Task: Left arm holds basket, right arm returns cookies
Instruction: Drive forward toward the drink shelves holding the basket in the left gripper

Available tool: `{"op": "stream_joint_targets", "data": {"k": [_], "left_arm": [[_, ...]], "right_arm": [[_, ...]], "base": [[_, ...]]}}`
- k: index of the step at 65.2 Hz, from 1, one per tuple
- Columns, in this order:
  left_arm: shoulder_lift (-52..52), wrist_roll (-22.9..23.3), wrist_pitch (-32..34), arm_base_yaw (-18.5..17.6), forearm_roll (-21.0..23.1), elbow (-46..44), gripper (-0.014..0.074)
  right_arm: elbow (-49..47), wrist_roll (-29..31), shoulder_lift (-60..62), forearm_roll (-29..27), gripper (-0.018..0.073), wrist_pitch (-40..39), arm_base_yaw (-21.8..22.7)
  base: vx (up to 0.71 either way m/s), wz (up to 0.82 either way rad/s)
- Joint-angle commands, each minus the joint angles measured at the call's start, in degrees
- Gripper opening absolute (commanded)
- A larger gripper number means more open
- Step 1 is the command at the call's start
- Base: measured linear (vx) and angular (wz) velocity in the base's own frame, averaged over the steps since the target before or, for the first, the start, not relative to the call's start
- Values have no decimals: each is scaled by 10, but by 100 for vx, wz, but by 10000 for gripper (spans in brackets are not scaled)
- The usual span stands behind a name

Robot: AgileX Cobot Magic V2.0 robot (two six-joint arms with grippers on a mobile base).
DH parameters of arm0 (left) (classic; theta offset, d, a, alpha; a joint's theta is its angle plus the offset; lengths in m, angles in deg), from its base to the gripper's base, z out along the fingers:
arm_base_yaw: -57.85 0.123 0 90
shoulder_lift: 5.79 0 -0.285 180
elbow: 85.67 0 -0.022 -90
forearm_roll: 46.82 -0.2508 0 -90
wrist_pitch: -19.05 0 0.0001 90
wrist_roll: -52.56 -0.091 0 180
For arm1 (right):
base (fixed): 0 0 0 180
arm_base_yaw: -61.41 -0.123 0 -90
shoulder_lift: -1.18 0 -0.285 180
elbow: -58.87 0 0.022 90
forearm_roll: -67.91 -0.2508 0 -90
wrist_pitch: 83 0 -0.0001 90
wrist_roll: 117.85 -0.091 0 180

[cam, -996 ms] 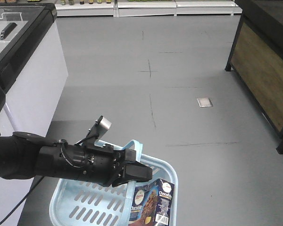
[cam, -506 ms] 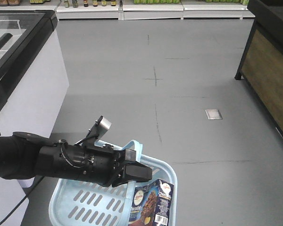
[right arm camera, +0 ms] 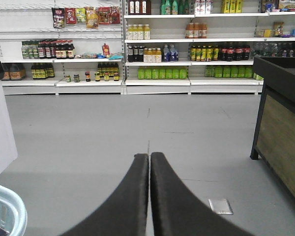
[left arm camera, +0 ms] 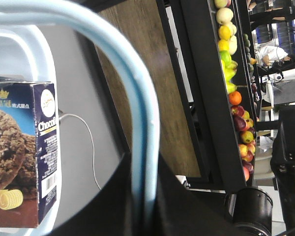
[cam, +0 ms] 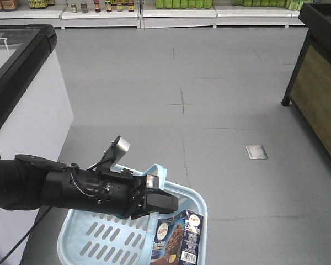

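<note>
Shows pale blue all over the basket (cam: pixel 194 193), with rows of slots cut in its walls. Puts dark navy on the cookies (cam: pixel 179 238), with a brown cookie picture, a round white logo, white lettering and a white barcode panel. Runs black along the left arm (cam: pixel 55 187), silver-grey on its tab (cam: pixel 120 146). Leaves the floor (cam: pixel 226 83) plain grey

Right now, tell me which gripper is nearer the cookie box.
Left. The left gripper clamps the basket handle just above the cookie box. The right gripper, shut and empty, points over open floor, the basket only at its view's lower-left edge.
</note>
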Motion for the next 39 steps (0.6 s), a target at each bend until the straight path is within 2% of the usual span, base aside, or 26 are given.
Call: {"op": "stream_joint_targets", "data": {"k": [1,39], "left_arm": [[33,-6,-40,-1,53,-14,-7],[33,-6,-40,-1,53,-14,-7]], "right_arm": [[2,6,7,2,-8,-44,3],[2,6,7,2,-8,-44,3]], "base": [[37,-2],[40,2]]}}
